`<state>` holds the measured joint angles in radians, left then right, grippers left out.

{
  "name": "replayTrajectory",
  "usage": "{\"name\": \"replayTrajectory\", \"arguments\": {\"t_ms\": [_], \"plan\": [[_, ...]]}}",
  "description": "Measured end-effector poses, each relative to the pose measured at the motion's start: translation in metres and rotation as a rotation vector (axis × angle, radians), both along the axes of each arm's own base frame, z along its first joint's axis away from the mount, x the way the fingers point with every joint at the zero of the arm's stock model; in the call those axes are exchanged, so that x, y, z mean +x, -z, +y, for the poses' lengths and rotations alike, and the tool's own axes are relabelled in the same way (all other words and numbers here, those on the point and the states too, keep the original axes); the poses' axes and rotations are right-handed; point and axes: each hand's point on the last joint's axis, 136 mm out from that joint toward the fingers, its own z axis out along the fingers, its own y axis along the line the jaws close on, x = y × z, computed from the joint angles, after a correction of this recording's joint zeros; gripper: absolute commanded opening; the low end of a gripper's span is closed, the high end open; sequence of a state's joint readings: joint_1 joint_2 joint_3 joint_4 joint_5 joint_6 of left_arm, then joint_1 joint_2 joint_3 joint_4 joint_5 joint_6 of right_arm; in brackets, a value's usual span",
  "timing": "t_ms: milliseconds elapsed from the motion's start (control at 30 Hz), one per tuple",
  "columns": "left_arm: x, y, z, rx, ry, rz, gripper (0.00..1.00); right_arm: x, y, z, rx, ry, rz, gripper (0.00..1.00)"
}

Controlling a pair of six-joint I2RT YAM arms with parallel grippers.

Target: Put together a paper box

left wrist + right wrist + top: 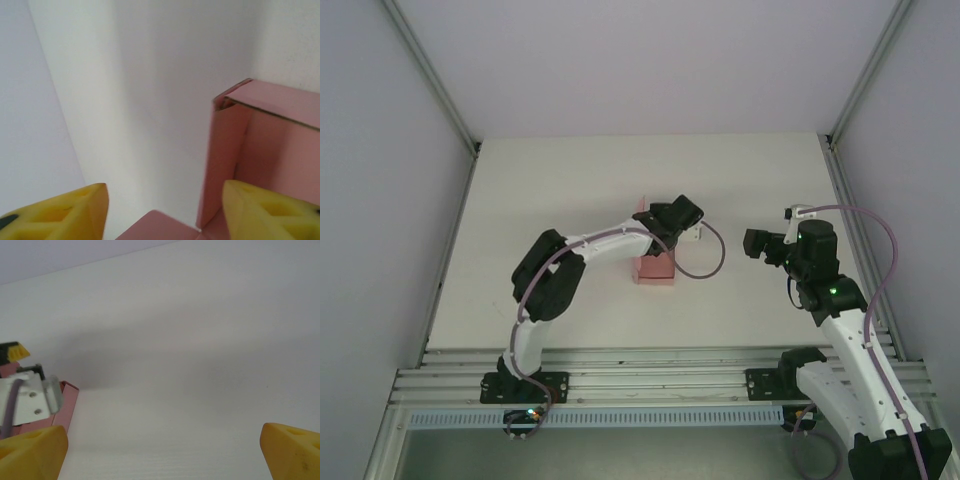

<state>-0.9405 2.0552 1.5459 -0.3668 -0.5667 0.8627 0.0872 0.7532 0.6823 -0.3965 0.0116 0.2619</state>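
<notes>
The pink paper box (653, 268) sits in the middle of the table (560, 180) under the left gripper (164, 195), whose jaws are parted and grip nothing, beside an upright wall. That wall and corner look folded, so assembly seems under way; what remains I cannot tell. The right gripper (162, 440) hangs wide open and empty, well apart.

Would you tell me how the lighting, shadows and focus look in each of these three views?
Top external: soft, even light, no glare, no hard shadows around the paper box. Left wrist: the box's pink wall is fairly crisp, while the yellow fingertips of the left hand look soft. Right wrist: a broad, diffuse shadow lies on the table, and the right hand looks soft too.
</notes>
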Motion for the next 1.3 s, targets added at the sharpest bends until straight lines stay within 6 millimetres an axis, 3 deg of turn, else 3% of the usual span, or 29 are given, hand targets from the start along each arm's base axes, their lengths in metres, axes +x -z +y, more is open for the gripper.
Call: {"name": "replayTrajectory", "arguments": {"t_ms": [67,200,300,467,567,667,800,933,1133,1300], "plan": [[-0.002,-0.016,-0.002,-0.040,0.004,-0.008,1.00,0.001,0.002,0.001,0.004,-0.004,0.006,1.00],[-0.009,-0.061,-0.006,-0.207,-0.007,-0.004,1.00,0.005,0.011,0.001,0.011,-0.009,0.042,1.00],[-0.010,-0.110,0.004,-0.394,-0.062,-0.008,1.00,0.015,0.021,0.005,0.023,-0.031,0.088,1.00],[-0.002,-0.199,0.053,-0.779,-0.295,-0.070,1.00,0.043,0.035,0.038,0.079,-0.208,0.142,1.00],[-0.007,-0.222,0.088,-1.005,-0.460,-0.026,1.00,0.066,0.043,0.073,0.085,-0.398,0.172,0.99],[-0.015,-0.202,0.127,-1.143,-0.625,0.062,1.00,0.085,0.059,0.119,0.001,-0.629,0.191,0.98],[-0.021,-0.140,0.179,-1.184,-0.883,0.160,1.00,0.106,0.087,0.169,-0.117,-0.874,0.217,0.96],[-0.040,-0.097,0.204,-1.170,-1.035,0.224,1.00,0.119,0.108,0.204,-0.194,-1.016,0.233,0.97],[-0.050,-0.097,0.218,-1.229,-1.092,0.218,1.00,0.131,0.126,0.236,-0.287,-1.080,0.261,0.93],[-0.051,-0.090,0.225,-1.234,-1.129,0.216,1.00,0.137,0.139,0.242,-0.340,-1.067,0.317,0.86]]}}
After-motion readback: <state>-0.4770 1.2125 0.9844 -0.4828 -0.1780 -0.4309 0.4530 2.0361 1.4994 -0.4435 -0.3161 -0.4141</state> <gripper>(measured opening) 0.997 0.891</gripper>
